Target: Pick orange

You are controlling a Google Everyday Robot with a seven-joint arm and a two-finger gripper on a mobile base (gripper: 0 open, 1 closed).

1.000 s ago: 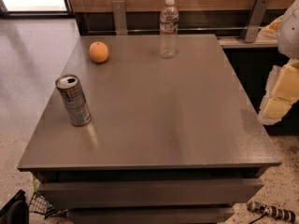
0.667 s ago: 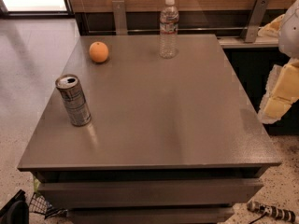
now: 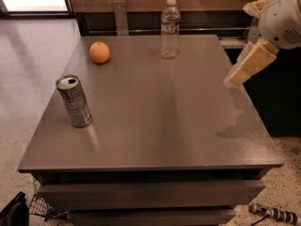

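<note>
The orange (image 3: pixel 99 52) is small and round and sits on the grey table (image 3: pixel 160 126) near its far left corner. My gripper (image 3: pixel 249 63) shows at the right edge of the view, with yellowish parts below a white arm housing (image 3: pixel 282 18). It hangs above the table's right edge, far to the right of the orange, and holds nothing that I can see.
A silver drink can (image 3: pixel 74 101) stands upright near the table's left edge, in front of the orange. A clear water bottle (image 3: pixel 170 28) stands at the far middle. A dark counter is at the right, and speckled floor lies around the table.
My gripper has moved to the left, from beside the table's right edge to above it. The orange, the can and the bottle have not moved.
</note>
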